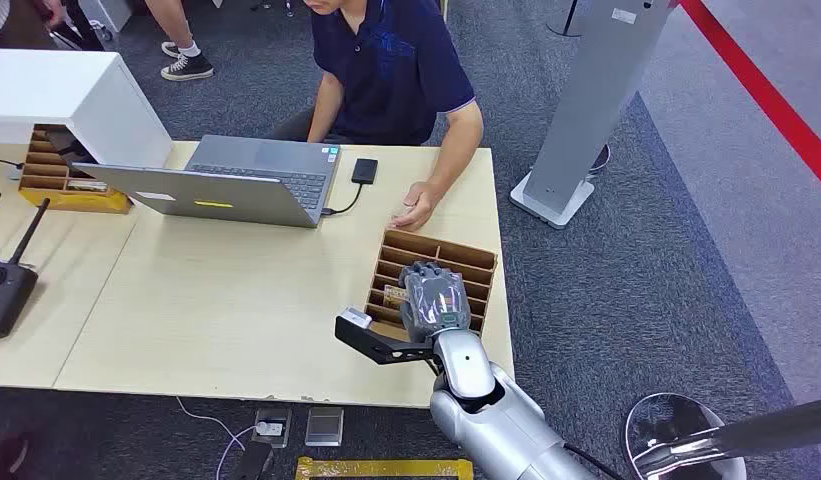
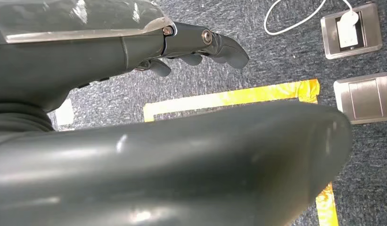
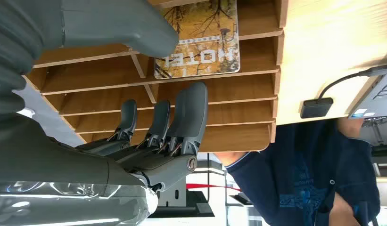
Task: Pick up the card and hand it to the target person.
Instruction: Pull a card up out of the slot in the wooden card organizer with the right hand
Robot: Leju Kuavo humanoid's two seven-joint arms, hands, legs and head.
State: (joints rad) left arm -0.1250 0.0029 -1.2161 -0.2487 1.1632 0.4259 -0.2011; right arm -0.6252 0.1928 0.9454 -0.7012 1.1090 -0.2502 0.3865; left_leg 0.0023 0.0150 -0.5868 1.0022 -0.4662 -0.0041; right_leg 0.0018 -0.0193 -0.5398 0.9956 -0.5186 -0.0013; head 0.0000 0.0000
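The card (image 3: 201,42), printed with autumn trees and the word HOTEL, lies in a slot of the wooden organizer (image 3: 257,89) near the table's right front corner. A sliver of the card (image 1: 393,295) peeks out beside my right hand (image 1: 434,298), which hovers over the organizer (image 1: 466,258). In the right wrist view the thumb (image 3: 120,23) reaches to the card's corner and the fingers (image 3: 189,108) stretch apart over the neighbouring slots, holding nothing. My left hand (image 2: 201,44) hangs above the floor, its fingers loosely extended and empty. The person (image 1: 386,60) in a dark blue shirt sits across the table.
The person's hand (image 1: 416,208) rests on the table just beyond the organizer. An open laptop (image 1: 236,180) with a cabled black drive (image 1: 364,170) sits mid-table; a second organizer (image 1: 56,180) and a controller (image 1: 6,290) are at the left. A grey pillar stand (image 1: 586,110) rises on the right.
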